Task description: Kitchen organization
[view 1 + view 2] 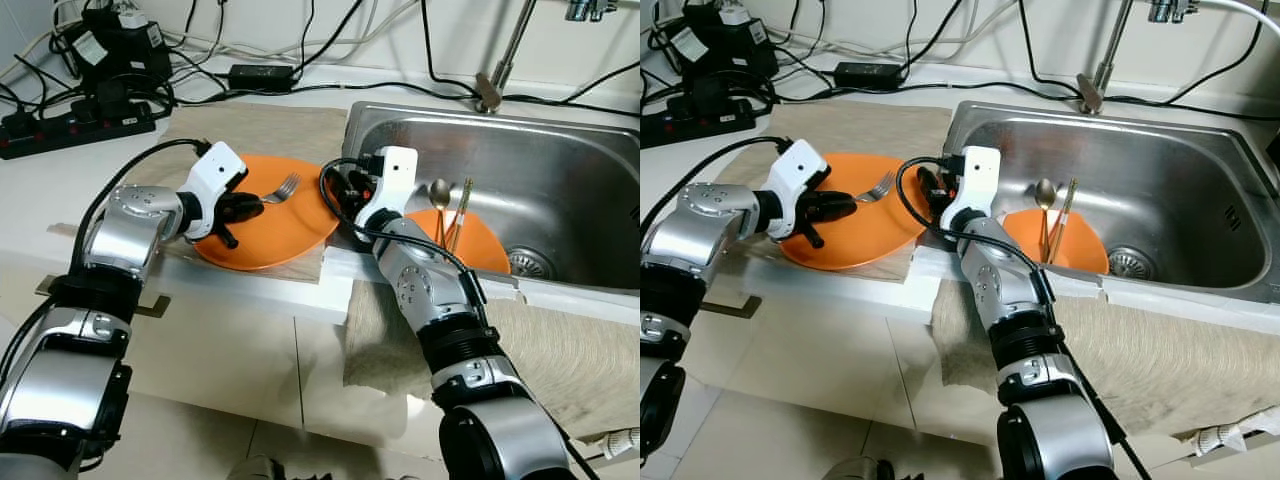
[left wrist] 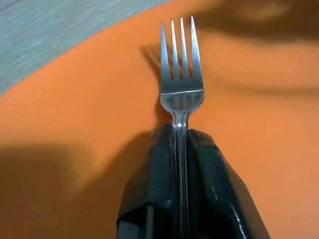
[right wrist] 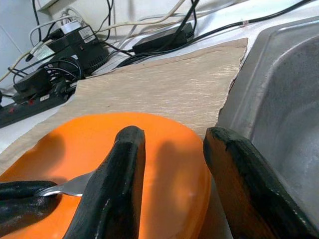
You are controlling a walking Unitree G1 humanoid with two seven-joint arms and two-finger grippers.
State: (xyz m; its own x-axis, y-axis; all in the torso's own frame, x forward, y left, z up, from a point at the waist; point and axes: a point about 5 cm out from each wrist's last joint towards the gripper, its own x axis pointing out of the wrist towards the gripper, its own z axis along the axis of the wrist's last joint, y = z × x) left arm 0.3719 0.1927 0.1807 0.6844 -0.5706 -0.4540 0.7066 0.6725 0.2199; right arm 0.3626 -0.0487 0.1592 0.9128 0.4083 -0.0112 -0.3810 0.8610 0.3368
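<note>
1. The left gripper (image 1: 243, 206) is closed on the handle of a fork (image 2: 181, 74); in the left wrist view the handle is seen clamped between the two black fingers (image 2: 154, 184), with the neck and tines left free beyond them.

2. The fork's long axis is carried straight on from the fingers, so the tines are pointed away from the left gripper, toward the sink (image 1: 560, 150) on the robot's right, and are raised slightly.

3. The fork is held just above the near orange plate (image 1: 290, 230), which is set on a mat (image 1: 270, 125) on the counter, beside the sink's left rim. Whether the tines are touching the plate cannot be told.

4. The right gripper (image 3: 172, 164) is held with its fingers apart and nothing between them, poised over the sink-side edge of the same plate, just beside the fork's tines.

5. Inside the sink a second orange plate (image 1: 480, 245) is seen, with a spoon (image 1: 440, 195) and chopsticks (image 1: 462, 205) laid on it.

6. The coming move is judged to turn on this line: the fork is already pointed toward the sink plate where the other cutlery lies, and the left arm is the one in possession of it, while the empty right gripper is nearer the sink.
</note>
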